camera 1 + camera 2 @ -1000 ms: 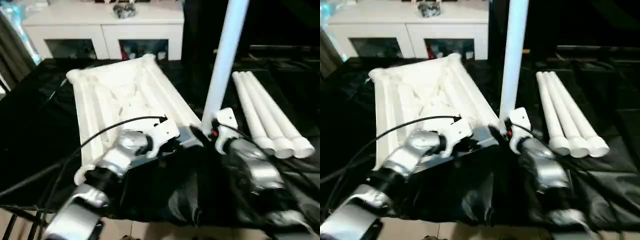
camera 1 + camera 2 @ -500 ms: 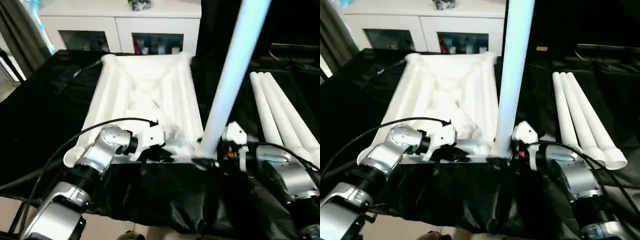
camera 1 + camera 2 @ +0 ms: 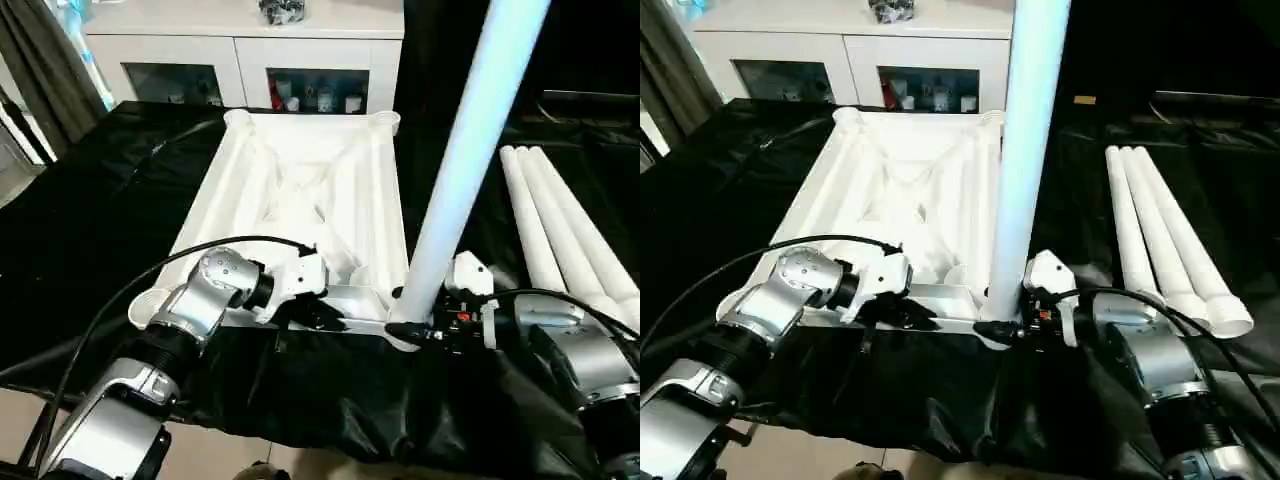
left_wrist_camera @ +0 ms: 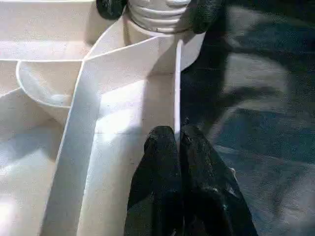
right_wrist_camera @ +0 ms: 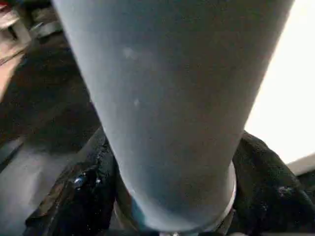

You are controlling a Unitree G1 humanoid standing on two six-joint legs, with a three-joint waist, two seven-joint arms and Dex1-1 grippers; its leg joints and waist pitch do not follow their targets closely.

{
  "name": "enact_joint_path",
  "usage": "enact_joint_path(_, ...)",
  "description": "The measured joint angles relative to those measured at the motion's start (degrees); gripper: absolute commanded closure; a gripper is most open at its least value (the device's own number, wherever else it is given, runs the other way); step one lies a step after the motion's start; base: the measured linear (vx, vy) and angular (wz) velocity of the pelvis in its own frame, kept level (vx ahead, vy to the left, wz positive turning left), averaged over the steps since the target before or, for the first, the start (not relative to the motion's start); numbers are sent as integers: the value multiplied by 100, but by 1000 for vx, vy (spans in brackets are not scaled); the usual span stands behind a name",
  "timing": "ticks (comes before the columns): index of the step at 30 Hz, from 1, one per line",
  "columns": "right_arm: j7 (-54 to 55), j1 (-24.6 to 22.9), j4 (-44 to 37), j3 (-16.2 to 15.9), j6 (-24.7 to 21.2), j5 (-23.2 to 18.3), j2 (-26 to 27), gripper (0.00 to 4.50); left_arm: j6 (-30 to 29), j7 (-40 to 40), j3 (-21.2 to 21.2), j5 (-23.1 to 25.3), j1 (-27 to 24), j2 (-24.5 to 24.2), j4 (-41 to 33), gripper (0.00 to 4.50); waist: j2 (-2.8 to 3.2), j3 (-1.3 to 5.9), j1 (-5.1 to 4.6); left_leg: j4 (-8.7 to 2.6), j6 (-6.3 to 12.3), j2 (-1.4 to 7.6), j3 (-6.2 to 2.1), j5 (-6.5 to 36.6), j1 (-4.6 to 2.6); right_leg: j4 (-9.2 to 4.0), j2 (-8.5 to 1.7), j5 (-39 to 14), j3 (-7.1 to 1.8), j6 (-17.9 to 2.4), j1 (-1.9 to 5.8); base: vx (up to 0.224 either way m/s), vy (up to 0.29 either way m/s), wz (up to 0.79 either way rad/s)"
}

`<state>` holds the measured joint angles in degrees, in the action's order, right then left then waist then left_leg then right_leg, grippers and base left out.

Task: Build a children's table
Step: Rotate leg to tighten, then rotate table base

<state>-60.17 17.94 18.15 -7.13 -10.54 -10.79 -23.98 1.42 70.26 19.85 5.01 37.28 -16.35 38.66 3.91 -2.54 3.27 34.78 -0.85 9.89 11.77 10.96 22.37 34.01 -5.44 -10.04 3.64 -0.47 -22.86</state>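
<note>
Lying ribbed underside up on the black-covered tabletop (image 3: 90, 230), the children's table top (image 3: 300, 200) occupies the centre. Left hand (image 4: 178, 142), fingers pressed together, pinches the thin wall of its near edge. Beside it, the right hand (image 5: 172, 196) clasps the base of an upright white leg (image 3: 455, 190) standing at the near right corner socket. Three spare legs (image 3: 560, 235) lie side by side at the right.

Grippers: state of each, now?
Left gripper: shut on the tabletop edge.
Right gripper: around the upright leg at its base, a finger on each side.
</note>
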Motion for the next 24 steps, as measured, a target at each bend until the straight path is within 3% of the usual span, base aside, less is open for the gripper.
enact_joint_path(4,1494,305,554,312,-7,268,619,178,-322,-1002,-141,224,25,382,96,450,-7,0,-152,-5,-9,-1,-1,-2,-35,-4,-1,-26,-1,42,17,0,0,0)
enact_joint_path(10,3238,731,1138,581,11,581,1294,180,-824,-2080,-219,405,18,900,76,450,-8,0,-252,-16,-11,-3,-9,-3,-41,-14,-1,-29,3,48,13,0,0,0)
enact_joint_path(12,3550,765,1213,665,77,652,1442,180,-941,-2240,-220,476,-9,993,-7,450,-7,1,-263,-20,-11,-4,-9,-3,-40,-20,0,-29,3,48,14,0,0,0)
enact_joint_path(14,3735,807,1308,702,149,682,1516,110,-1028,-2340,-216,494,-68,1042,-134,450,-7,1,-282,-20,-11,-5,-9,-3,-35,-25,-1,-29,3,48,14,0,0,0)
enact_joint_path(16,3792,862,1394,719,191,701,1531,107,-1070,-2360,-208,494,-79,1101,-179,450,-6,1,-289,-21,-10,-5,-9,-3,-27,-38,0,-28,3,47,14,0,0,0)
enact_joint_path(19,3834,865,1412,735,267,711,1530,66,-1089,-2350,-179,487,-109,1135,-263,450,-3,3,-284,-21,-10,-7,-9,-3,-21,-45,0,0,2,3,19,0,0,0)
enact_joint_path(24,3732,741,1268,719,374,799,1352,53,-1076,-2308,-97,482,-111,1198,-334,450,12,9,-197,-22,-10,-7,-9,-4,-6,-45,0,10,1,-8,19,0,0,0)
